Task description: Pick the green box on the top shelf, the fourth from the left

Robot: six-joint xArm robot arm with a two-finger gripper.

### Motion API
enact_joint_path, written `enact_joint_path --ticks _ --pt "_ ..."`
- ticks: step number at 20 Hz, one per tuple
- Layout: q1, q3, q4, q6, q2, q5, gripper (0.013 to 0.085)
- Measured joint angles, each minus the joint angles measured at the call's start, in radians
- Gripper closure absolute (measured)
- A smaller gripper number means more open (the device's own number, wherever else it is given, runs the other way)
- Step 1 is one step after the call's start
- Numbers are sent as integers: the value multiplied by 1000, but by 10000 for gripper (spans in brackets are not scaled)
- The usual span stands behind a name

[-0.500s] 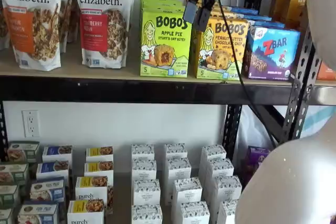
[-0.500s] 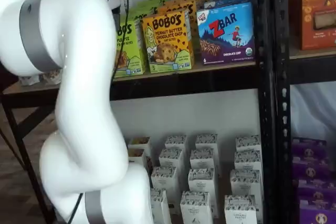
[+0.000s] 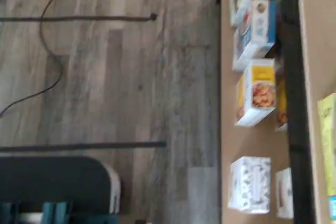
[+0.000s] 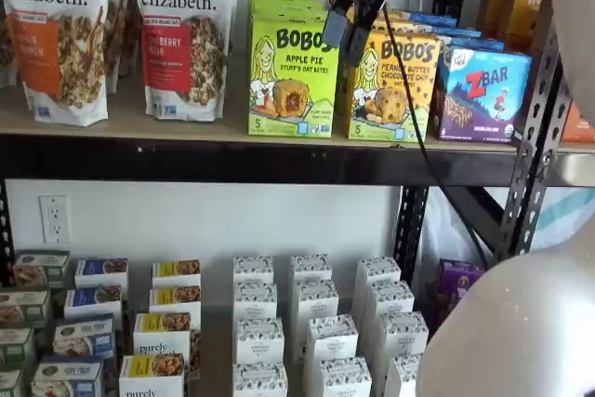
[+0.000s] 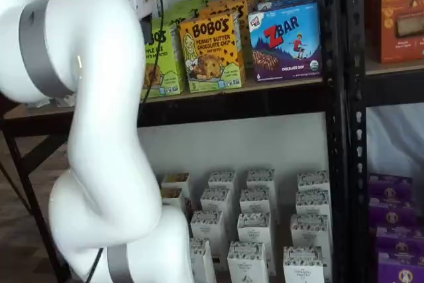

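The green box (image 4: pixel 293 76) is a lime-green Bobo's Apple Pie carton at the front of a row of like ones on the top shelf (image 4: pixel 139 127). It stands between the granola bags and the yellow-orange Bobo's box (image 4: pixel 390 86). My gripper (image 4: pixel 345 40) hangs from the view's upper edge in front of the green box's upper right corner, its black fingers tilted; no clear gap or box shows between them. In a shelf view the white arm covers the left part of the green box (image 5: pixel 161 57).
Purely Elizabeth bags (image 4: pixel 184 34) stand left of the green box and a blue ZBar box (image 4: pixel 482 92) at the right. A black upright (image 4: pixel 535 151) bounds the shelf. Small cartons (image 4: pixel 316 332) fill the lower shelf. The wrist view shows wood floor (image 3: pixel 131 77) and cables.
The gripper has shifted slightly down in front of the green box. The arm's elbow has moved a little. The boxes have not moved.
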Motion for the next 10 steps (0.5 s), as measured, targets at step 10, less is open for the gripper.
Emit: enact_joint_path --ticks 10 --pt "6 65 19 0 -38 -170 130"
